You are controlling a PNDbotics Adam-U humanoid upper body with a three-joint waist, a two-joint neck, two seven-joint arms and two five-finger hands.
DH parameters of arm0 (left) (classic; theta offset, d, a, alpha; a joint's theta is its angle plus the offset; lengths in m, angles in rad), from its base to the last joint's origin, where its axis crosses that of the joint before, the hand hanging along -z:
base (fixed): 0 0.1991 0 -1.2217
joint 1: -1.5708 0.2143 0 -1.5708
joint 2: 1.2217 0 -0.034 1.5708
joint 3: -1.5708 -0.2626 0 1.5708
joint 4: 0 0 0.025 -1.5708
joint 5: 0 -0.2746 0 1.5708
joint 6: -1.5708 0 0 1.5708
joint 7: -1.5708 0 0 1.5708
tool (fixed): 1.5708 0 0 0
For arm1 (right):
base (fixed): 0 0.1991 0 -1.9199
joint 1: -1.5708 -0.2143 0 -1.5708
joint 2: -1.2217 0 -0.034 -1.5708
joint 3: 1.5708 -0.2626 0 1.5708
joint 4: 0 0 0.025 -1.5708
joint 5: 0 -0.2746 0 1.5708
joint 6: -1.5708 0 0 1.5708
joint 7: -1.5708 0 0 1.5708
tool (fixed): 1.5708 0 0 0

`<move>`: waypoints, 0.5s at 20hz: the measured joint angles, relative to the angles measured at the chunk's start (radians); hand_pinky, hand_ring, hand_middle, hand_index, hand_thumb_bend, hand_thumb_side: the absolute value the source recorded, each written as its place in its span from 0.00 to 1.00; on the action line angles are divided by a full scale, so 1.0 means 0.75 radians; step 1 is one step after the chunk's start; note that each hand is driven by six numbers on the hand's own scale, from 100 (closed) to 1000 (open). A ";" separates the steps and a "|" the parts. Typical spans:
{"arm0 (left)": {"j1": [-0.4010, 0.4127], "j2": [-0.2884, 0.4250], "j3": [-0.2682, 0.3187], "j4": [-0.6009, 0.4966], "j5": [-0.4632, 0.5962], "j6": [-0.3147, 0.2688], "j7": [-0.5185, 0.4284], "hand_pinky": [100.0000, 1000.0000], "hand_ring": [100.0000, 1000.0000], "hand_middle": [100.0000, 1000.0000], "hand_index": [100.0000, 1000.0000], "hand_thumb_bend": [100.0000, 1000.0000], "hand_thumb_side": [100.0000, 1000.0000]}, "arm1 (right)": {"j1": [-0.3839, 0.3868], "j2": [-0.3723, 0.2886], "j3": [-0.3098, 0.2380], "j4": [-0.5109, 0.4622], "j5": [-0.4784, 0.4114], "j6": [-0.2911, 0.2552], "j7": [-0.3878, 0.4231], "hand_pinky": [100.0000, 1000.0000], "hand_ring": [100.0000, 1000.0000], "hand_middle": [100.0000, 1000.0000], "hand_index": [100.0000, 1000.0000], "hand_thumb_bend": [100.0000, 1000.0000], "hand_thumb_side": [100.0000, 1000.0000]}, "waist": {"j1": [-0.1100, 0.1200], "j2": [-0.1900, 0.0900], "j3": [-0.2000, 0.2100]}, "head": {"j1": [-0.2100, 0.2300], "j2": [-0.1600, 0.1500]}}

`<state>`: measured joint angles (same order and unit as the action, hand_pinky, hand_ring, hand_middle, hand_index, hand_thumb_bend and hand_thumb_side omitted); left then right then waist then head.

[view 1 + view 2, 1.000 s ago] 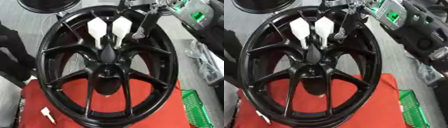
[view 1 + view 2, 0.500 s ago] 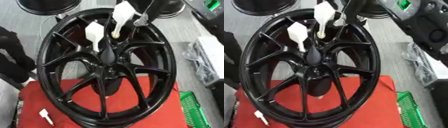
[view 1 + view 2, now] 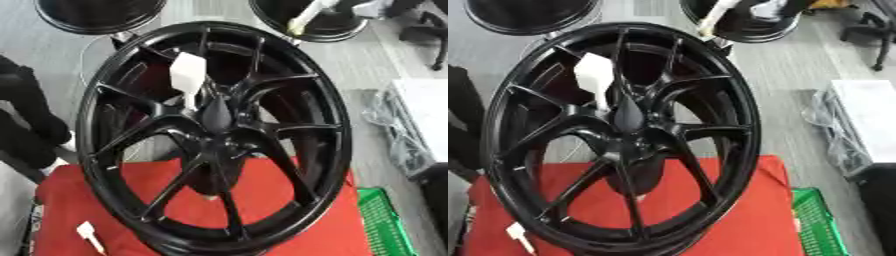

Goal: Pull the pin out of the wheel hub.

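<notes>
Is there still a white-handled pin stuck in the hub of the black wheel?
Yes: one white-handled pin stands in the black wheel near its hub, while another white pin is lifted clear above the rim.

A red-covered worktop [image 3: 289, 227] carries the black wheel [image 3: 219, 135], lying flat, face up. A small white pin [image 3: 88, 235] lies near the front left corner, beside the wheel

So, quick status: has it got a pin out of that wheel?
One white pin lifted clear, above wheel. Holding hand barely visible, grip unclear. Second white pin in the hub. Left hand unseen.
</notes>
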<state>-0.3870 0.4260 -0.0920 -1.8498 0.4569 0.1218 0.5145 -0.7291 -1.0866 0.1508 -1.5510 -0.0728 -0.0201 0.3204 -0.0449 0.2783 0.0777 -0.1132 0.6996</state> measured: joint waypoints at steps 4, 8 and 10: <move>0.000 0.001 0.011 0.000 0.000 -0.005 0.009 0.53 0.76 0.74 0.68 0.22 0.63 | 0.325 -0.105 -0.267 0.001 -0.120 0.015 -0.242 0.69 0.48 0.23 0.40 0.00 0.00 | 0.008 0.007 -0.017 | 0.026 -0.011; 0.007 0.006 0.022 0.000 -0.001 -0.010 0.021 0.53 0.76 0.74 0.68 0.22 0.63 | 0.578 -0.117 -0.485 0.125 0.029 0.044 -0.450 0.69 0.51 0.26 0.42 0.10 0.00 | 0.009 0.010 -0.039 | 0.054 -0.010; 0.009 0.007 0.027 -0.001 -0.002 -0.013 0.026 0.53 0.76 0.74 0.68 0.22 0.63 | 0.661 -0.088 -0.564 0.216 0.184 0.084 -0.533 0.69 0.52 0.28 0.44 0.11 0.00 | 0.013 0.010 -0.041 | 0.063 -0.010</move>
<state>-0.3800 0.4311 -0.0721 -1.8502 0.4551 0.1118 0.5338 -0.2335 -1.1523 -0.2722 -1.3892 0.0655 0.0426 -0.0793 -0.0351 0.2854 0.0472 -0.0660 0.6920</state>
